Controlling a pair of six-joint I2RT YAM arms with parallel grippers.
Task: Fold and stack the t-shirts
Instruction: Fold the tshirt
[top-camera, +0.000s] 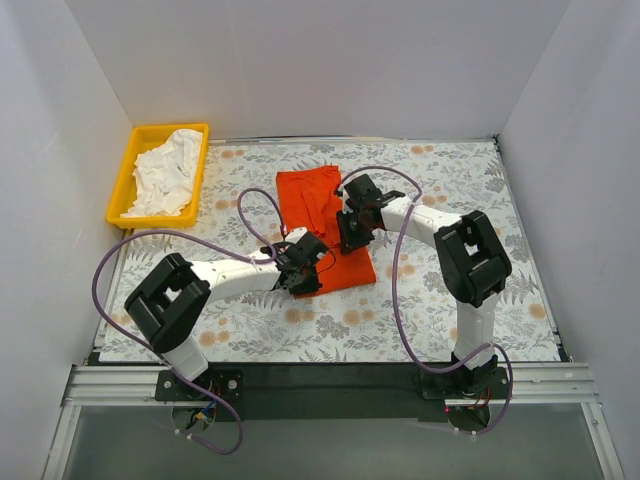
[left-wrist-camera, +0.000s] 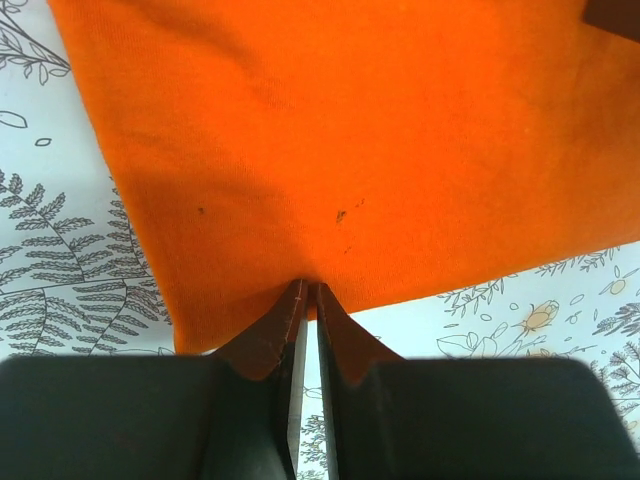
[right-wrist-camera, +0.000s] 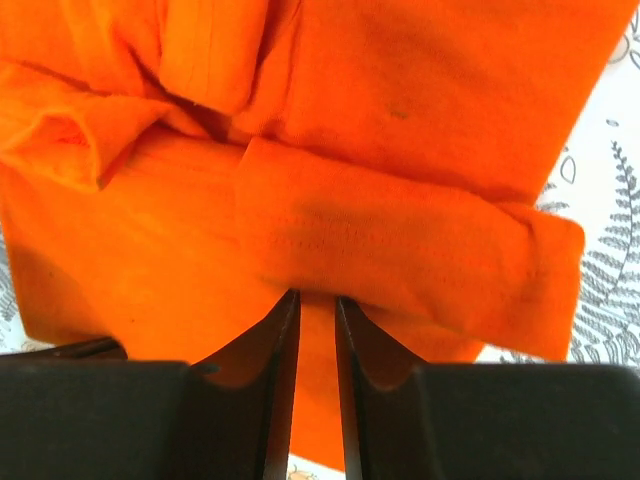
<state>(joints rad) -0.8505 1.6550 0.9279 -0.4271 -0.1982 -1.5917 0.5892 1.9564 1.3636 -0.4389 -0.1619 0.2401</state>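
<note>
The orange-red t-shirt (top-camera: 318, 205) lies partly folded on the middle of the table. It fills the left wrist view (left-wrist-camera: 350, 150) and the right wrist view (right-wrist-camera: 330, 200). My left gripper (top-camera: 299, 271) is at its near edge, jaws pinched on the hem (left-wrist-camera: 308, 287). My right gripper (top-camera: 351, 231) is at the shirt's right side, jaws narrowly closed on a folded sleeve layer (right-wrist-camera: 316, 296). The white t-shirt (top-camera: 168, 172) lies crumpled in the yellow tray (top-camera: 128, 160) at the back left.
The table has a floral cloth (top-camera: 450, 300). White walls stand close on the left, back and right. Purple cables loop from both arms over the table near the shirt (top-camera: 255, 215).
</note>
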